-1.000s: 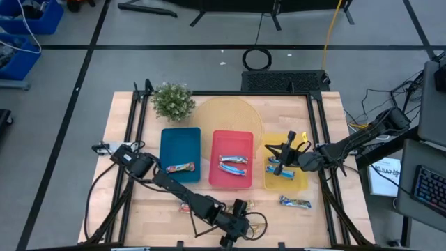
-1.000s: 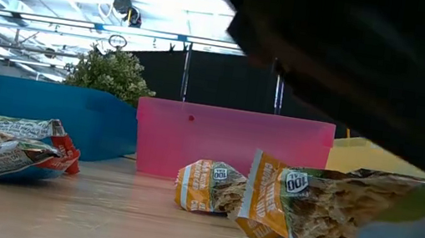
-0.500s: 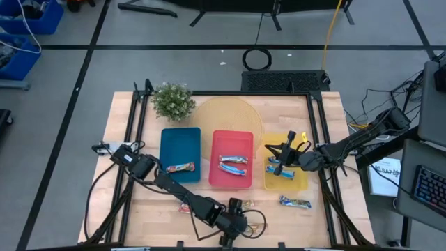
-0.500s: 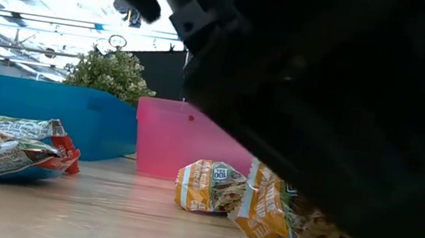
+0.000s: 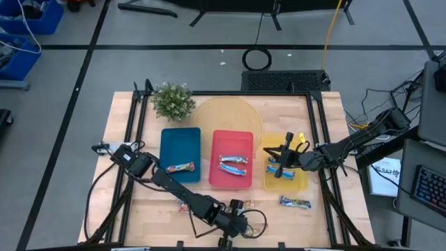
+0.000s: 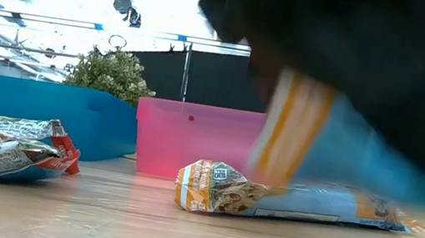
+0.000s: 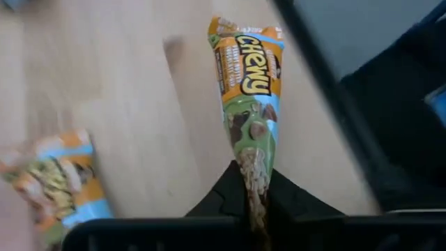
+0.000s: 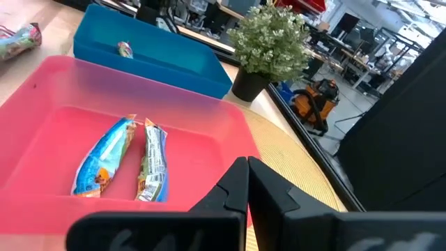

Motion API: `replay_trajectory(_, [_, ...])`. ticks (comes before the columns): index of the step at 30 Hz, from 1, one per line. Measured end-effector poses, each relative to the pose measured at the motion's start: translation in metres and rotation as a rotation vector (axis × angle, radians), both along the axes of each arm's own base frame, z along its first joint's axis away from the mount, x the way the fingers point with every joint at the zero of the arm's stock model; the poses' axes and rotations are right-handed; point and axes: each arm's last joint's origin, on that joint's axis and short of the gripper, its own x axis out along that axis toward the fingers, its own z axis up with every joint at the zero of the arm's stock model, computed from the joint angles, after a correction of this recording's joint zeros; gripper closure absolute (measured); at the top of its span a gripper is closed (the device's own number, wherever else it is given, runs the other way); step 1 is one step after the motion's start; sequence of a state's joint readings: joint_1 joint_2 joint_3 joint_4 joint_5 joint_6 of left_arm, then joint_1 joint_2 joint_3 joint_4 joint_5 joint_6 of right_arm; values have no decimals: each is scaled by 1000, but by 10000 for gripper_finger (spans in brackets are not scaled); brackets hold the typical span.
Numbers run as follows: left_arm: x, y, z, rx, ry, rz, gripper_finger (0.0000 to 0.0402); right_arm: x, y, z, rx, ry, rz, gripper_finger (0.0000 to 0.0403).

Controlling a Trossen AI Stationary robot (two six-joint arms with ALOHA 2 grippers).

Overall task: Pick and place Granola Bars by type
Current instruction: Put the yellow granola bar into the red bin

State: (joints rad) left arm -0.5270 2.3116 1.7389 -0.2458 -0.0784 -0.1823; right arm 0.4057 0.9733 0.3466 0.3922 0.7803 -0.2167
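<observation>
We see the wooden table carrying three trays in a row: the blue tray with one multicolour bar, the pink tray with two bars, the yellow tray under our right gripper, whose fingers sit together and hold nothing.

Our left gripper works at the table's near edge, clamped on one end of the chewy bar. In the left wrist view the bar runs lengthwise straight out from the fingertips, long axis in line with the claw. The left arm is far nearer to this bar than the right, so any carry toward the trays falls to it; the trays lie well apart from it, farther up the table.

Another orange-and-blue bar rests on the wood just beside, a multicolour one at the left, and one more bar lies below the yellow tray.

Against a second ago, the grasped bar has left the wood and hangs blurred in the low view, and the left gripper has shifted slightly.
</observation>
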Motion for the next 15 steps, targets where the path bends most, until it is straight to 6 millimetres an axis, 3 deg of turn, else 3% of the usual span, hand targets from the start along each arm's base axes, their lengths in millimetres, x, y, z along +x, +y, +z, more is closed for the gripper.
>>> replay_trajectory(4, [-7,3,29,42,-33,-7,361,0,0,0,2,-1,0,403])
replay_trajectory(7, [-20,14,57,184,-40,60,373,0,0,0,2,-1,0,403])
replay_trajectory(11, [-36,48,94,408,-37,254,386,0,0,0,1,0,0,403])
replay_trajectory(15, [-37,91,97,506,76,388,371,0,0,0,-1,1,0,403])
